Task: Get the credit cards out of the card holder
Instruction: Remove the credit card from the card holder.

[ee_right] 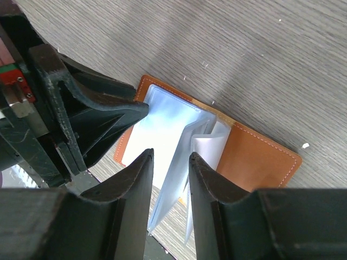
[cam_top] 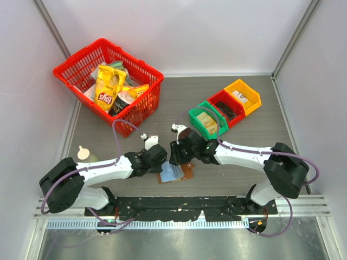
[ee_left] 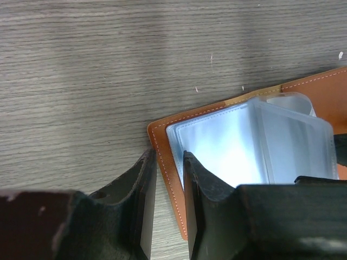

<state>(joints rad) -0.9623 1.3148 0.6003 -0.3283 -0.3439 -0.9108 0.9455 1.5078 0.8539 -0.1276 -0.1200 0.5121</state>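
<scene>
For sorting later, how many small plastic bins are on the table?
3, side by side in a diagonal row at the right rear: green bin frontmost, red bin in the middle, orange bin rearmost. None seems hidden.

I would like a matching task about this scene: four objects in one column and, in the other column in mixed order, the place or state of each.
Things:
1. card holder
2. basket
3. green bin
4. yellow bin

Descriptions:
a. right end of the row of three bins
b. far left part of the table, holding snack bags
c. lying open, near middle
d. left end of the row of three bins

Pairs: 1-c; 2-b; 3-d; 4-a
</scene>
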